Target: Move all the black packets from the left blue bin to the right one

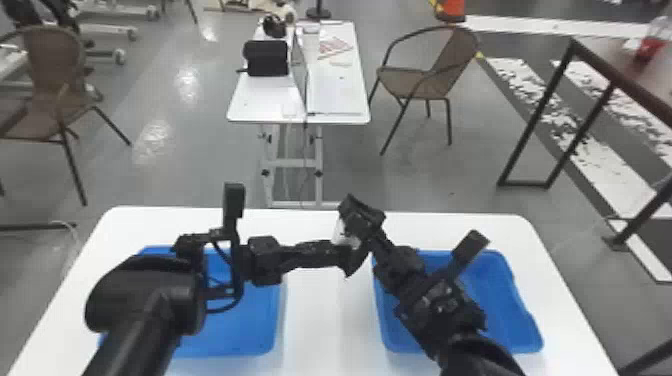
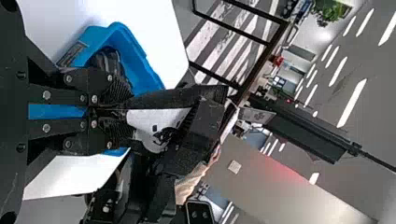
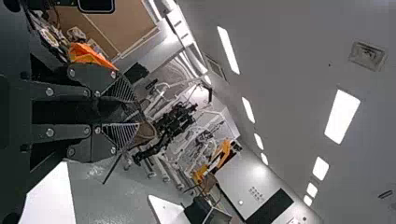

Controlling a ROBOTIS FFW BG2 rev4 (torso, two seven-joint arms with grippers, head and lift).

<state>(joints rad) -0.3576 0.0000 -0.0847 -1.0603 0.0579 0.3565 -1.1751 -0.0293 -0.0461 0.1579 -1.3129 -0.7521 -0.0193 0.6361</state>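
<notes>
In the head view my left gripper [image 1: 352, 257] and right gripper [image 1: 357, 220] meet above the table between the bins, a white-labelled black packet [image 1: 345, 234] between them. The left wrist view has the left gripper [image 2: 114, 111] shut on one end of the packet [image 2: 152, 123], with the right gripper at its far end. Dark material [image 3: 114, 109] fills the narrow gap of my right gripper [image 3: 122, 112], which is shut on the packet. The left blue bin [image 1: 240, 325] is partly behind the left arm. Dark packets [image 2: 106, 63] lie in the right blue bin [image 1: 505, 300].
Both bins stand on a white table [image 1: 320, 305], with a strip of bare tabletop between them. The right forearm crosses above the right bin. Beyond the table's far edge are a smaller white table [image 1: 340, 95] and chairs.
</notes>
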